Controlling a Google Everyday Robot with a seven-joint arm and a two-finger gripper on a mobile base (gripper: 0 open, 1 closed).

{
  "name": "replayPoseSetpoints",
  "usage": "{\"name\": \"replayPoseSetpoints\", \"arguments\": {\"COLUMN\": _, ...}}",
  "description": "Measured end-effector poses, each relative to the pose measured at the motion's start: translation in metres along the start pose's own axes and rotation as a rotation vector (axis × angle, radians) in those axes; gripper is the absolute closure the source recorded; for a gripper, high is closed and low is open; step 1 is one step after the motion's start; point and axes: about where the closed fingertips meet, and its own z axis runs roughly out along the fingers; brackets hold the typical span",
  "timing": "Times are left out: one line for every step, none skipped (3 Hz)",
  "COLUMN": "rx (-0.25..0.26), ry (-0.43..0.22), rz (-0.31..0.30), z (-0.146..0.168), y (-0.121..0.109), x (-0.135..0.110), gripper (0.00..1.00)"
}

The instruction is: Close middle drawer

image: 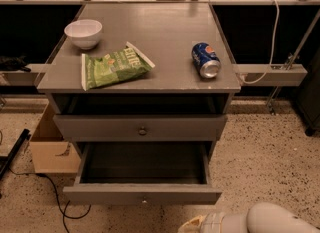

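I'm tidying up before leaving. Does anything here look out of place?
The middle drawer stands pulled out, and the soda can lies on its side on the cabinet top. The gripper is at the view's bottom edge, in front of that drawer, not touching it.

I see a speckled floor (265, 162) under the grey cabinet (160, 32), a cardboard box (50, 149) just left of it, a black cable (57, 202) near the box, dark panels (255, 37) behind, a pale rail (272, 74) on the right; the gripper (192, 225) sits at the near edge
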Motion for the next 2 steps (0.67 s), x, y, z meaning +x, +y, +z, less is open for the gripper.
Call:
{"name": "replayPoseSetpoints", "arguments": {"rx": 0.000, "ry": 0.000, "rz": 0.000, "z": 0.0000, "y": 0.0000, "x": 0.0000, "gripper": 1.00}}
{"name": "replayPoseSetpoints", "arguments": {"rx": 0.089, "ry": 0.108, "rz": -0.054, "z": 0.0071, "y": -0.0071, "x": 0.0034, "gripper": 1.00}}
